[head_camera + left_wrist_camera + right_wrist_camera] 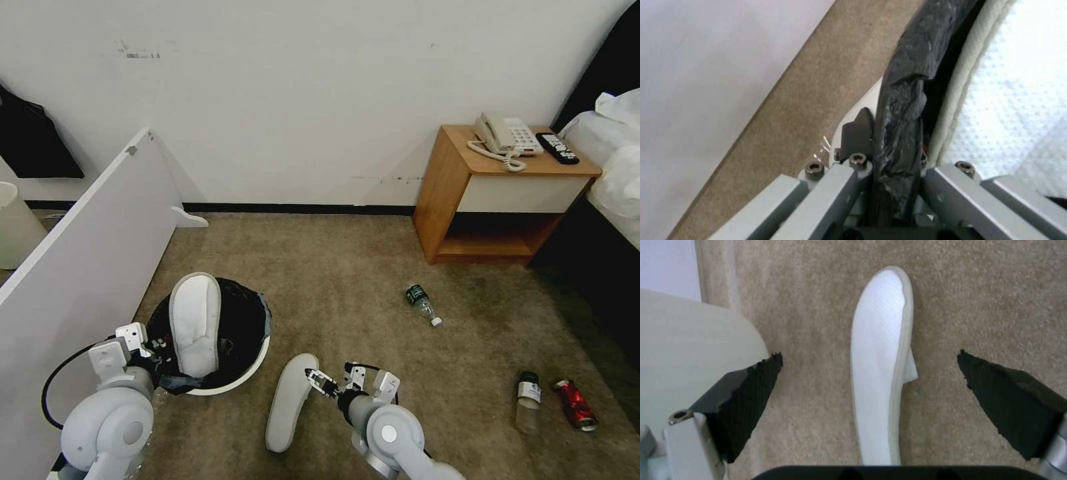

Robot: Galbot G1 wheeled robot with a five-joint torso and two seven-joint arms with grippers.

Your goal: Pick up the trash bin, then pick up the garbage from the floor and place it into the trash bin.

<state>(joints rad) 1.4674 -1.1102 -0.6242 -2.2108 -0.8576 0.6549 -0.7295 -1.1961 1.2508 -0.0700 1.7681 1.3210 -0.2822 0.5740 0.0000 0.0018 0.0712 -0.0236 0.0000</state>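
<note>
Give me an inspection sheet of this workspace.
Surface: beige carpet, black baseboard.
Job's things: bin holds one slipper; second slipper, two bottles, red can on the carpet.
Clutter: nothing seen.
End effectors: left shut on the bin's bag-covered rim; right open above the second slipper.
Cables: black cable at the left arm.
Surroundings: white panel, nightstand with phone, bed.

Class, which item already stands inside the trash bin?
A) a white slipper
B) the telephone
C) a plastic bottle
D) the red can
A: a white slipper stands upright in the trash bin, while the red can and both plastic bottles lie on the floor.
</note>
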